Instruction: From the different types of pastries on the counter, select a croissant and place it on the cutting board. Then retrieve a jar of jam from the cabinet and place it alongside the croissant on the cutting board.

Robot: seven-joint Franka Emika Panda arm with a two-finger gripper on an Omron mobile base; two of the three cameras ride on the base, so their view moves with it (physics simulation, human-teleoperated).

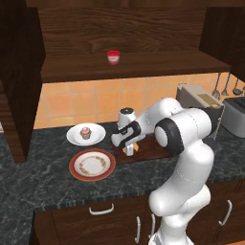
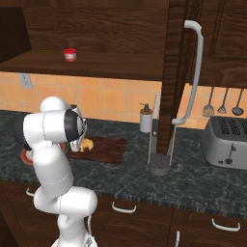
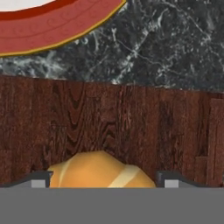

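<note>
The golden-brown croissant point(image 3: 103, 170) lies on the dark reddish cutting board point(image 3: 131, 122) near its left end, seen also from the left base as croissant point(image 1: 130, 150) on the board point(image 1: 155, 149) and from the right base as croissant point(image 2: 87, 145) on the board point(image 2: 108, 150). My gripper point(image 3: 103, 183) points down over it, jaws wide, one fingertip close at each flank of the pastry. I cannot tell whether they press it. The red-lidded jar of jam point(image 1: 113, 57) stands on the cabinet shelf point(image 1: 158, 64). The pink cupcake point(image 1: 85, 132) sits on a white plate.
An empty orange-rimmed plate point(image 1: 92, 165) lies on the counter point(image 1: 43, 177) just left of the board. A toaster point(image 2: 226, 142), a soap dispenser point(image 2: 145, 119) and an open cabinet door point(image 2: 176, 72) with a long handle are to the right. Utensils hang on the back wall.
</note>
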